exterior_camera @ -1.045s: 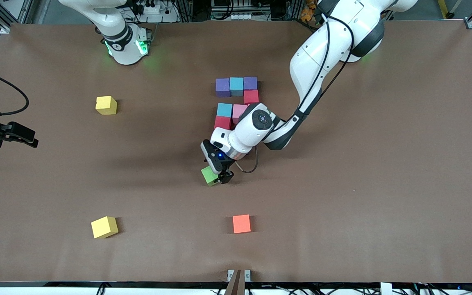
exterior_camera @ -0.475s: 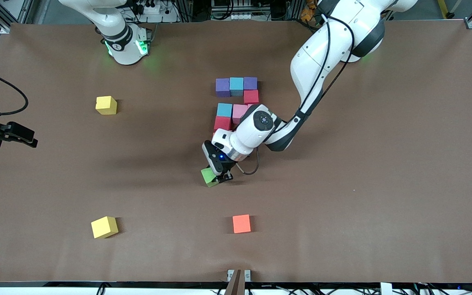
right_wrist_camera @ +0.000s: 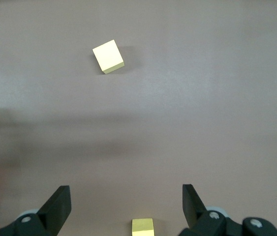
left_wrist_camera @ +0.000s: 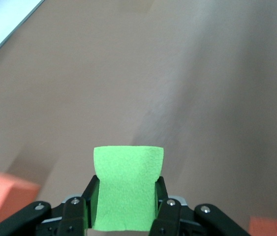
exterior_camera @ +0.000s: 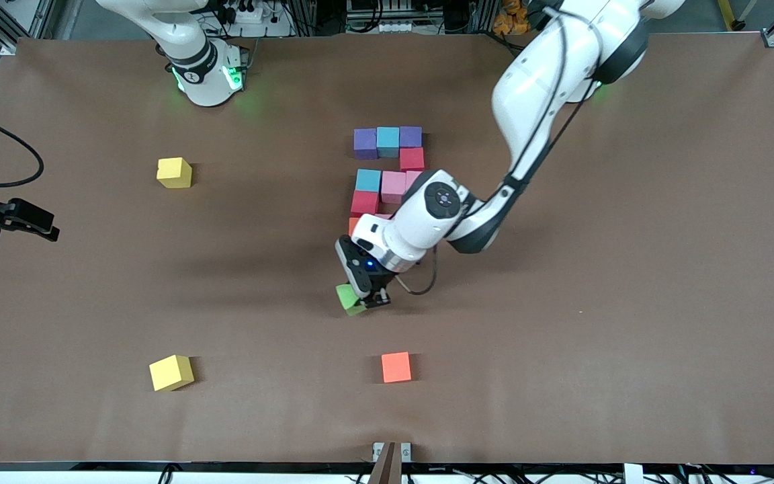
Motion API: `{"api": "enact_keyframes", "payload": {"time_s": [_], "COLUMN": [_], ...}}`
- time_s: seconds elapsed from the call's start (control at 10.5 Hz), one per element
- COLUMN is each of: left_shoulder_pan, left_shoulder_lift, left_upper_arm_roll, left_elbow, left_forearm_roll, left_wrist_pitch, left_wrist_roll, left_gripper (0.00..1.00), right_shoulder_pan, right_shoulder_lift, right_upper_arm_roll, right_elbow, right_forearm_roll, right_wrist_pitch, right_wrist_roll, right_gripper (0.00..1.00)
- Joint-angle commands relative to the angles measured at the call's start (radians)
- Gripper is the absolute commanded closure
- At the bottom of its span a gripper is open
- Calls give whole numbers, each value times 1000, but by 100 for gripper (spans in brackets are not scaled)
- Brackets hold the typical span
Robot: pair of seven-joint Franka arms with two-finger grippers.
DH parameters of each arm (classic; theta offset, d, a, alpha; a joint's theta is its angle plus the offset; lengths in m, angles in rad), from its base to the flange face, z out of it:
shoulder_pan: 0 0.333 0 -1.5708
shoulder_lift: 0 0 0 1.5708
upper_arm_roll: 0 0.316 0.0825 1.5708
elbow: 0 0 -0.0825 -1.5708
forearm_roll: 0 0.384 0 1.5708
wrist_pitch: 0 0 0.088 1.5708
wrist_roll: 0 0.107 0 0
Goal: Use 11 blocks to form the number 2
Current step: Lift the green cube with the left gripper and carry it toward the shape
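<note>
My left gripper (exterior_camera: 368, 300) clamped on the green block (exterior_camera: 349, 299) above the counter (exterior_camera: 562, 336), my right gripper (right_wrist_camera: 126, 202) spread wide, waiting over a yellow cube (right_wrist_camera: 142, 227)

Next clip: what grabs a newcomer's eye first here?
The left gripper, shut on the green cube, over bare table between the loose orange cube and the half-built number 2 mid-table. The right gripper waits open at the right arm's end, above two yellow cubes.

Left arm (exterior_camera: 427, 215) hides perhaps two blocks.
</note>
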Motion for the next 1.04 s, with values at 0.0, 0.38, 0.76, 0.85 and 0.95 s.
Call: {"api": "enact_keyframes", "payload": {"time_s": [0.0, 0.38, 0.76, 0.85, 0.95], "left_shoulder_pan": [109, 278, 387, 388, 386], "left_shoulder_lift": [-151, -401, -586, -618, -655], "left_upper_arm_roll": [-23, -26, -23, -21, -23], "left_elbow": [-56, -287, -581, -676, -806], "left_forearm_roll": [17, 2, -93, -87, -87], "left_wrist_pitch": [-234, -421, -408, -344, -208], "left_wrist_roll": [14, 130, 110, 118, 120], "left_gripper": [84, 97, 93, 93, 94], "right_shoulder_pan": [-19, -14, -14, -14, -14], "right_shoulder_lift": [-16, -4, -4, -4, -4], "right_upper_arm_roll": [12, 12, 14, 14, 14], "right_elbow": [8, 8, 8, 8, 8], "right_forearm_roll": [-12, -7, -7, -7, -7], "right_wrist_pitch": [-19, -5, -7, -7, -7], "right_wrist_roll": [6, 16, 11, 11, 13], "right_gripper": [0, 0, 0, 0, 0]}}
